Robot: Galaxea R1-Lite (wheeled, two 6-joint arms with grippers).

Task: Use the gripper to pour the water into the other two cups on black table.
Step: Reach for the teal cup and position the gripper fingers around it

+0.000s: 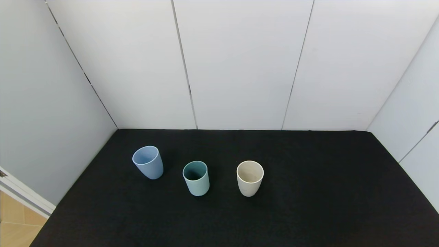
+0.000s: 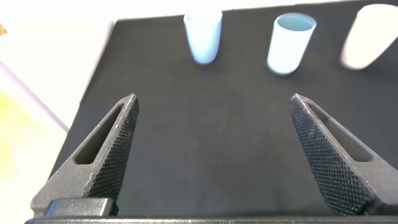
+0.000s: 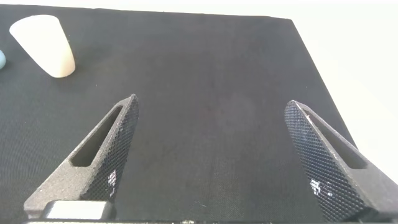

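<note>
Three tumblers stand upright in a row on the black table [image 1: 308,206]: a periwinkle blue cup [image 1: 148,162] on the left, a teal-green cup [image 1: 196,178] in the middle, a cream-white cup [image 1: 250,178] on the right. Neither arm shows in the head view. My left gripper [image 2: 212,102] is open and empty over the table's near part, with the blue cup [image 2: 203,36], the teal cup [image 2: 289,42] and the cream cup [image 2: 368,36] far ahead of it. My right gripper [image 3: 210,107] is open and empty, with the cream cup [image 3: 45,45] ahead to one side.
White wall panels [image 1: 240,61] close the table on the back and both sides. A strip of tan floor [image 1: 13,223] shows past the table's left front corner. Bare black tabletop lies in front of and right of the cups.
</note>
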